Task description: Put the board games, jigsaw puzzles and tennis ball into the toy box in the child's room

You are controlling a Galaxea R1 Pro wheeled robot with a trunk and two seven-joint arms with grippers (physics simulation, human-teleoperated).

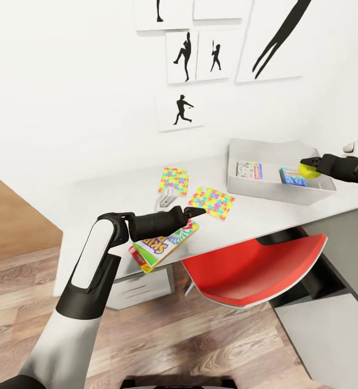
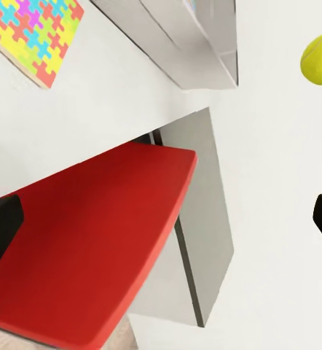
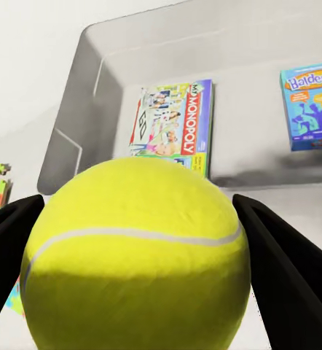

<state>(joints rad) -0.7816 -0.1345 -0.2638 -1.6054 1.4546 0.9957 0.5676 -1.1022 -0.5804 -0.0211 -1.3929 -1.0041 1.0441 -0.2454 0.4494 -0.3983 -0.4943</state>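
From the head, the right gripper (image 1: 307,162) has its jaws clamped on the tennis ball (image 1: 309,170) over the toy box (image 1: 265,190), which holds two board games; a third, the Skip-Bo box (image 1: 160,246), and two jigsaw puzzles (image 1: 211,202) lie on the bench (image 1: 114,189). The left wrist glimpses one puzzle; left jaws' state: cannot tell. The right wrist shows the ball, light, springy and liable to roll, gripped across its middle.
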